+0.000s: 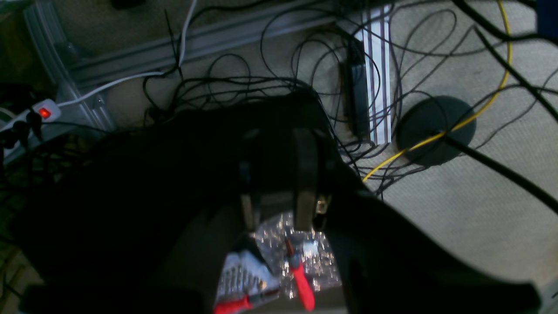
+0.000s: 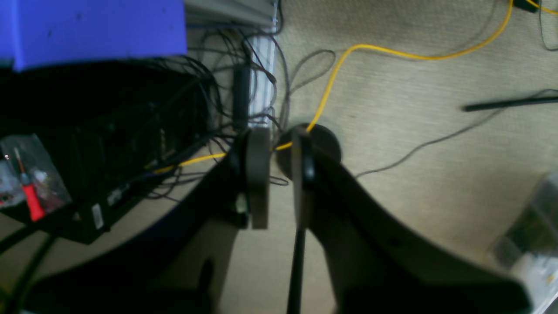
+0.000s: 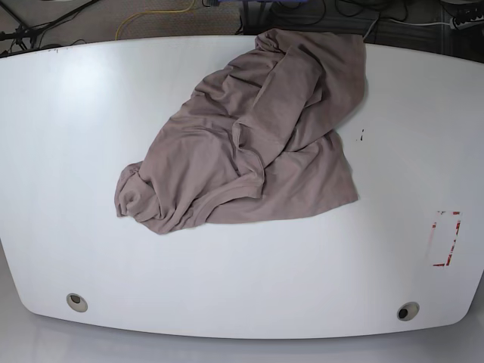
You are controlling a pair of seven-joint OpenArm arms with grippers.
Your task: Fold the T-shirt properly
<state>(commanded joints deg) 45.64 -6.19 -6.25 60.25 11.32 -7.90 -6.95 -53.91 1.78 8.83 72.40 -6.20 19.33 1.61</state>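
The taupe T-shirt (image 3: pixel 249 136) lies crumpled in a heap on the white table (image 3: pixel 76 151), reaching from the far edge toward the middle left, with no sleeve or collar laid flat. No gripper shows in the base view. My left gripper (image 1: pixel 277 139) hangs off the table over the carpet, its dark jaws a narrow gap apart and empty. My right gripper (image 2: pixel 281 135) also hangs over the floor, with carpet showing through the narrow gap between its jaws and nothing held.
Tangled black cables (image 1: pixel 244 83), a yellow cable (image 2: pixel 392 52), a power strip (image 1: pixel 39 114) and a bag of red-handled tools (image 1: pixel 296 261) lie on the floor. A red-marked rectangle (image 3: pixel 444 238) sits at the table's right.
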